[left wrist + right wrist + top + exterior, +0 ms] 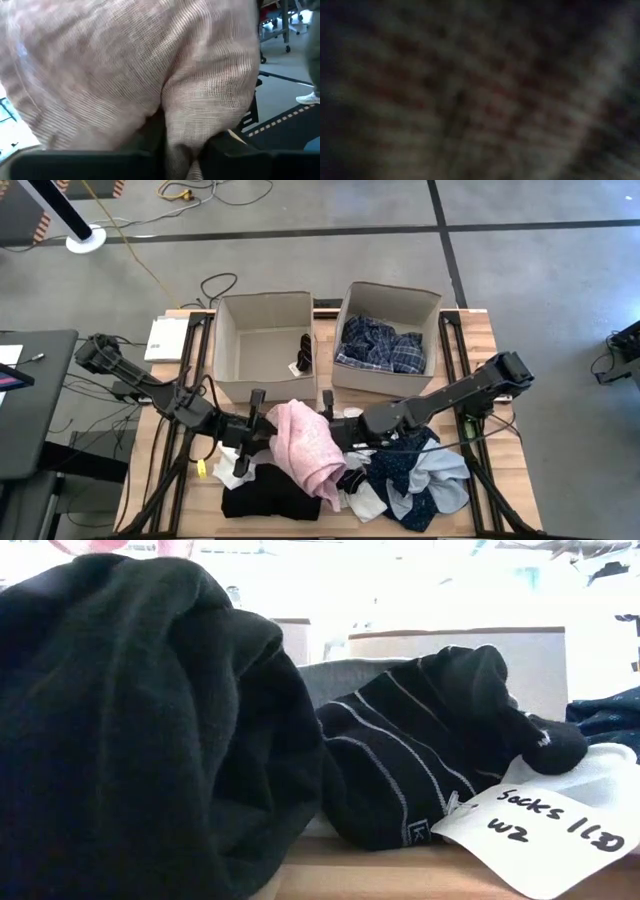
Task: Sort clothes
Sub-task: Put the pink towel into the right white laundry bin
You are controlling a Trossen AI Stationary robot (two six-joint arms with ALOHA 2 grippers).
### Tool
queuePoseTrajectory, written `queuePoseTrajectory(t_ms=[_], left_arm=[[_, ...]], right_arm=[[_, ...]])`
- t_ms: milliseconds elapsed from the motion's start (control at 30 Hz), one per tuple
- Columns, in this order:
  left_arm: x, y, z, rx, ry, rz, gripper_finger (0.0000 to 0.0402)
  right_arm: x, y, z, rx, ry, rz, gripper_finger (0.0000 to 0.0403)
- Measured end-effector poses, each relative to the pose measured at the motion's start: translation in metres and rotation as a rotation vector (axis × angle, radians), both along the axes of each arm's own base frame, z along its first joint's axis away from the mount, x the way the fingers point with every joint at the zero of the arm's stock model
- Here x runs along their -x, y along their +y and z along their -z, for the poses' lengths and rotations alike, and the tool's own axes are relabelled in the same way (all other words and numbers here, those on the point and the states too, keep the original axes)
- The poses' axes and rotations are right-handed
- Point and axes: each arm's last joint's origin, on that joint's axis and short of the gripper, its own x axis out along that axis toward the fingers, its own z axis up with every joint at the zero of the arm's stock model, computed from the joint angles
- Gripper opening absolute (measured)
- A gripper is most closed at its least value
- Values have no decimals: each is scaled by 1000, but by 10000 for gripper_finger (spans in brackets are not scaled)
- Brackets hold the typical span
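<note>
Pink garment (305, 442) (near table's front edge) sits pinched between both end effectors' fingers.

Two beige fabric boxes (232, 308). One blue plaid garment (380, 345) in right box. One pink knit garment (305, 442). One black garment (268, 495). One navy dotted garment (405, 465). One black striped sock bundle (420, 760), one white paper tag (545, 825).

A crumpled pink garment (305, 442) is held above the pile of black (268, 492), navy dotted (405, 463) and light blue (440, 485) clothes, while blue plaid (382, 345) fills the right box.
</note>
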Motion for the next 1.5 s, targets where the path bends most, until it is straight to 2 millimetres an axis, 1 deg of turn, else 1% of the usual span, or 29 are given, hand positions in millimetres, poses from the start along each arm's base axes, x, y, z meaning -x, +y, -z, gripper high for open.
queuePoseTrajectory(t_ms=[67,100,233,333,400,533,733,867,967,1100,1200,1333,1500], left_arm=[[0,0,0,0,2,2,122],[1,-1,0,-1,3,4,141],[6,-4,1,-17,24,13,207],[13,-5,-1,-26,32,-14,238],[19,-4,-1,-43,52,-86,250],[34,1,-5,-63,74,-190,255],[52,6,-8,-20,119,-187,256],[56,6,-2,-6,183,-180,256],[55,6,4,-1,229,-185,256],[53,4,11,6,277,-192,256],[53,2,15,17,304,-185,256],[53,1,18,42,335,-170,256],[55,-1,22,62,365,-149,256]], right_arm=[[1,2,0,16,4,-2,108],[1,3,1,25,8,-1,99],[5,7,1,95,23,58,99],[11,8,-3,147,31,105,99],[17,7,-11,165,24,138,99],[34,-1,-34,158,-11,203,98],[60,-17,-58,222,10,414,95],[78,-38,-76,236,20,588,95],[89,-60,-84,247,53,721,95],[104,-94,-93,246,95,916,95],[112,-118,-94,240,142,1054,95],[121,-145,-80,192,241,1163,95],[131,-177,-42,52,458,1262,95]])
